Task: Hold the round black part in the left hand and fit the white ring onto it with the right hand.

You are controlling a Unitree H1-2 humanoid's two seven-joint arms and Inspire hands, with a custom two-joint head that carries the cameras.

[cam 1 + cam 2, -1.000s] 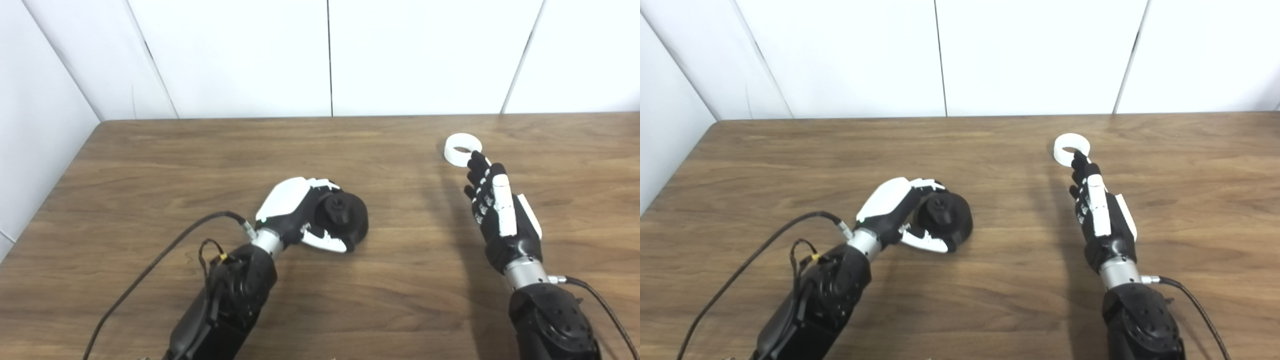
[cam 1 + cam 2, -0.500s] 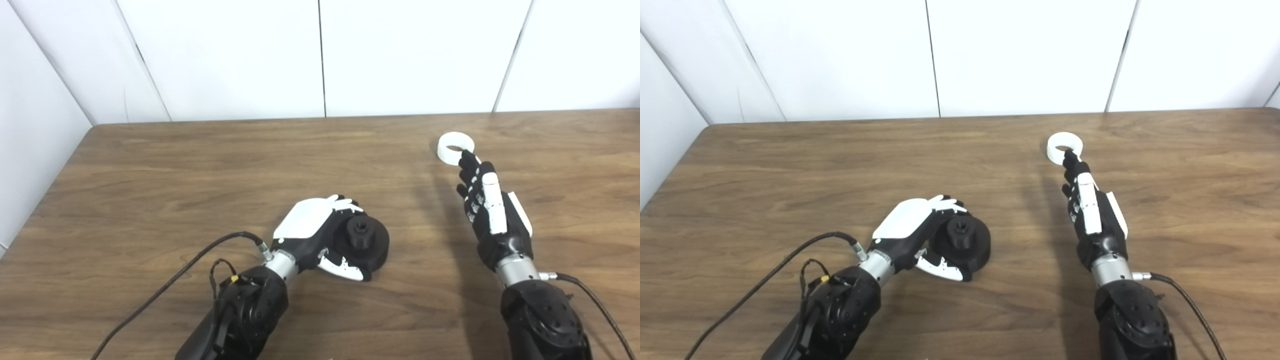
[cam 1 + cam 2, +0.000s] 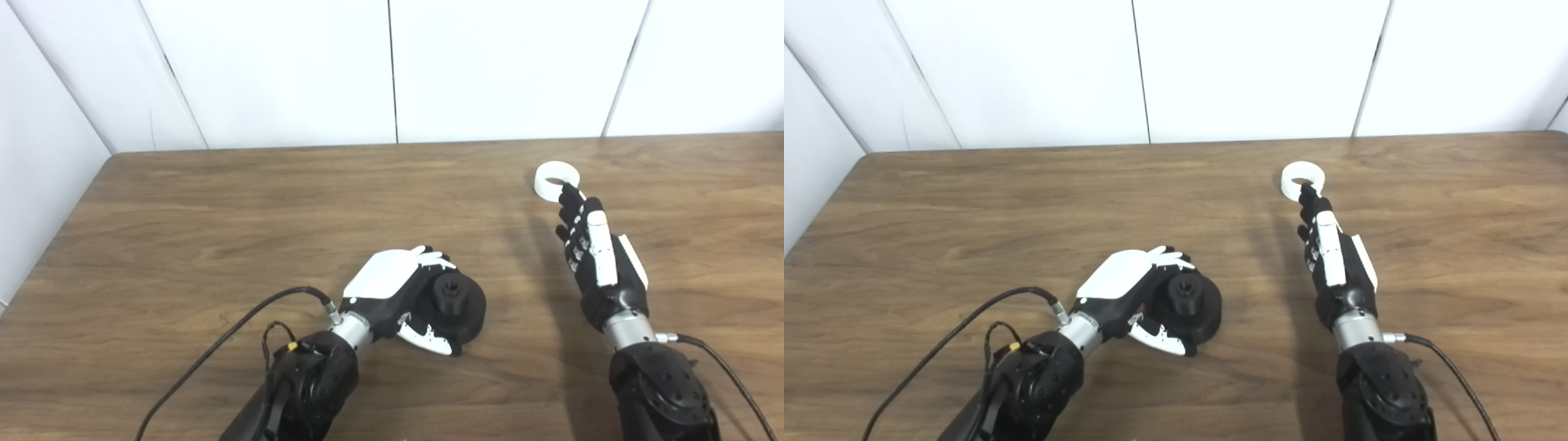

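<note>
Black and round, the part sits on the wooden table near its middle front, hub facing up. The left hand is wrapped around its left flank: fingers curl over the far rim, the thumb lies against the near edge. The part rests on the table while so grasped. The forearm enters from the bottom edge, angled up and to the right, a black cable trailing from the wrist.

The white ring lies flat on the table, well to the right and further back. The right hand is stretched toward it, edge-on to the camera, fingers extended and close together, holding nothing. Its fingertips overlap the ring's near rim in both views; whether they touch it cannot be told. The right forearm rises nearly straight from the bottom edge, leaning slightly left, with a cable leaving the wrist to the right.

No brand marks, labels or legible writing appear on the hands, the part, the ring or the white wall panels.
</note>
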